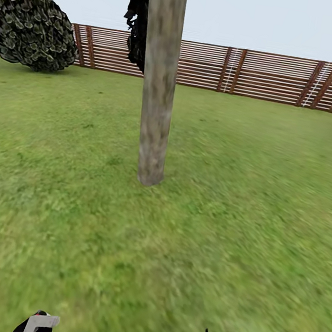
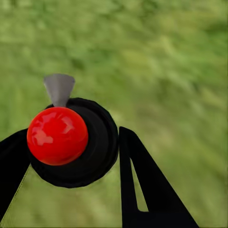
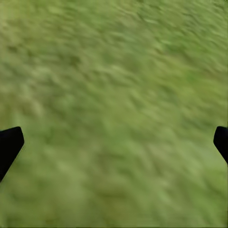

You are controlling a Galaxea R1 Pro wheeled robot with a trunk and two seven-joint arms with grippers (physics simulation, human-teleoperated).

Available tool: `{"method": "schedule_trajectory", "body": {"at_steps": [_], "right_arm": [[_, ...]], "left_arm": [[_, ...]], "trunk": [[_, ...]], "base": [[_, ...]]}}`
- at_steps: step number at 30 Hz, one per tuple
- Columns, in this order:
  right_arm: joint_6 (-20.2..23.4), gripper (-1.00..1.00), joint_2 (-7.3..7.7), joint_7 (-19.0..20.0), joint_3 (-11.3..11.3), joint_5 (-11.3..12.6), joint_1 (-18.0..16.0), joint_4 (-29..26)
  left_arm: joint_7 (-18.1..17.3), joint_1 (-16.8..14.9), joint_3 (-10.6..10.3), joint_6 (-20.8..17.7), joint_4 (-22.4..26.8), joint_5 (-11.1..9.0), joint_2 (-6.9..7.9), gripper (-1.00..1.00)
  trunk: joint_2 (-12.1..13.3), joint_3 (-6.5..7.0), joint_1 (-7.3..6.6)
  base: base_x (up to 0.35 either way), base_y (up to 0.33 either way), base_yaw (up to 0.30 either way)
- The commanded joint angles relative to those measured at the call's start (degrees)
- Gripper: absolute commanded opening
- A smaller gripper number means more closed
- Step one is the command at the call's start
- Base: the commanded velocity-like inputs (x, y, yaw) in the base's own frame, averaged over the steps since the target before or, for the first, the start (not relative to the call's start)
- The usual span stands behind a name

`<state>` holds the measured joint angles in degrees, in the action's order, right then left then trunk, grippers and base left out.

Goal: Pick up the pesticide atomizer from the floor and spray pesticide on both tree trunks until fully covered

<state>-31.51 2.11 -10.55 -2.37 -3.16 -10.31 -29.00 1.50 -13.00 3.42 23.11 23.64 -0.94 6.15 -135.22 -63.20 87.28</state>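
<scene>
Already the left end effector [image 2: 71, 147] pinches the atomizer [image 2: 71, 142], nozzle forward toward the trunk [image 1: 159, 79]; right end effector [image 3: 114, 142] spread.

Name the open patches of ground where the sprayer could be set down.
Grass lies bare between the tree trunk and the fence, and from the trunk toward both grippers. The bush crowds the far left corner.

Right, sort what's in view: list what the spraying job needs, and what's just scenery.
Job:
- thick grey-brown tree trunk
- black atomizer with red round cap, gripped by left gripper
- green grass lawn

Scenery:
- brown slatted wooden fence
- round dark mottled bush
- right gripper, open over grass
</scene>
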Motion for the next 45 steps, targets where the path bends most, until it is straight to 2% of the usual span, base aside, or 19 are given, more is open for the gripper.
{"method": "schedule_trajectory", "body": {"at_steps": [1, 18, 45], "right_arm": [[0.00, 1.00, 0.00, 0.00, 0.00, 0.00, 0.01, 0.00], [0.01, 1.00, 0.00, 0.01, 0.00, 0.00, 0.03, 0.00], [-0.04, 1.00, 0.02, 0.01, 0.00, -0.04, 0.02, 0.00]], "left_arm": [[-0.01, 0.00, 0.00, 0.00, 0.01, 0.02, 0.00, -1.00], [-0.01, 0.00, -0.05, 0.03, 0.01, 0.06, 0.00, -1.00], [-0.01, 0.00, 0.00, -0.09, 0.01, 0.03, 0.00, -1.00]], "trunk": [[0.00, -0.09, 0.00], [0.00, -1.66, 0.00], [0.00, -1.97, 0.00]], "base": [[0.334, 0.052, 0.000], [0.075, 0.004, 0.000], [0.317, 0.000, 0.000]]}}
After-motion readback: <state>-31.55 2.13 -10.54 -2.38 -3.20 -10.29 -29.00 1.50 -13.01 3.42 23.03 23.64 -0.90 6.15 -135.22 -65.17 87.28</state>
